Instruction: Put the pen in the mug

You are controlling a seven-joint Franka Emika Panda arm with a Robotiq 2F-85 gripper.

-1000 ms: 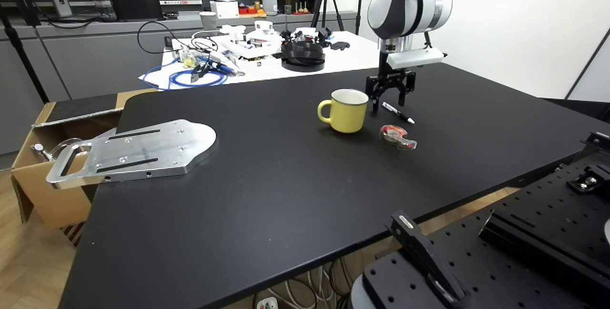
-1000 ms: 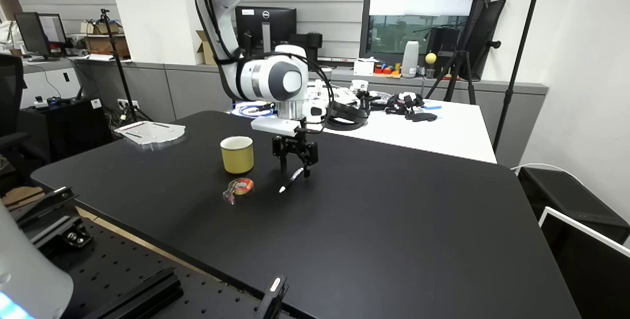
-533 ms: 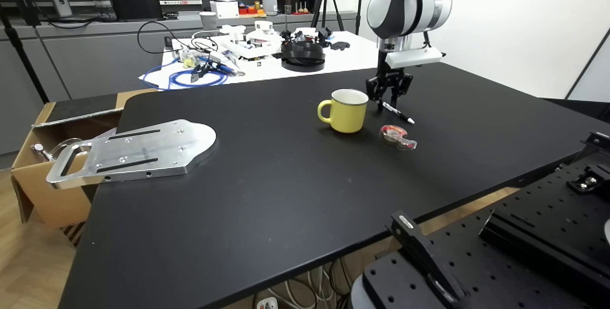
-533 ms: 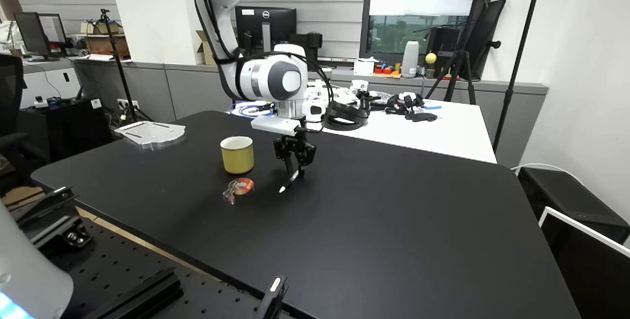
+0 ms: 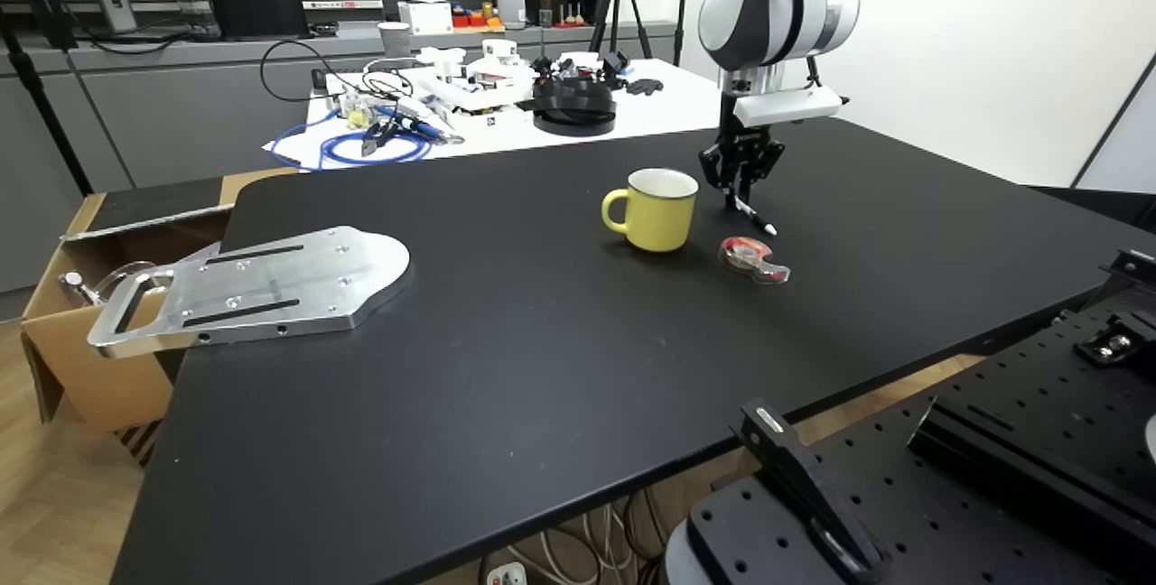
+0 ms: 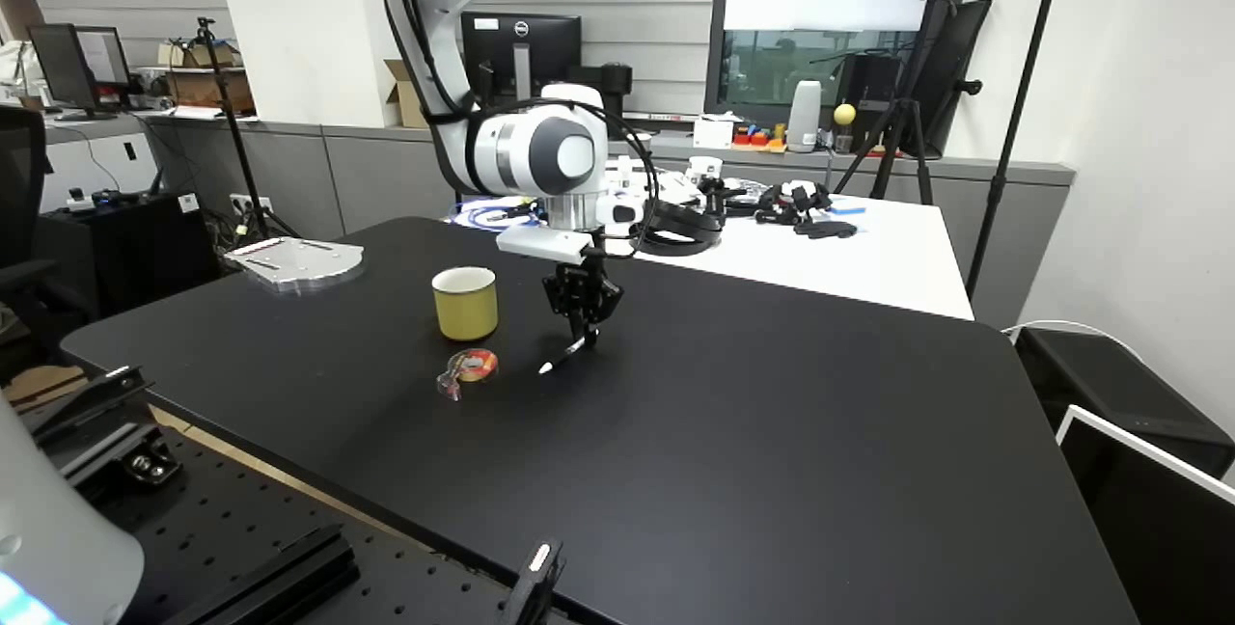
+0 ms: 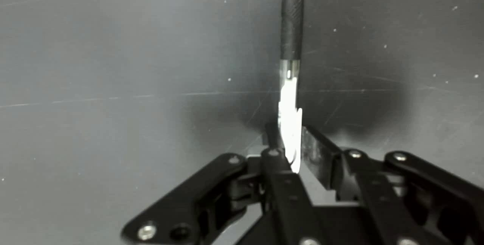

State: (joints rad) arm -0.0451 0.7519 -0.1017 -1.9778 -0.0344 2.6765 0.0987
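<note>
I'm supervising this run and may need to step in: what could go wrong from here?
The gripper holds the pen near one end, with much of it jutting out, so it might pivot or slip. The pen is not upright, so it could snag on the mug. The red-and-clear object near the mug might get knocked if the pen swings low.
</note>
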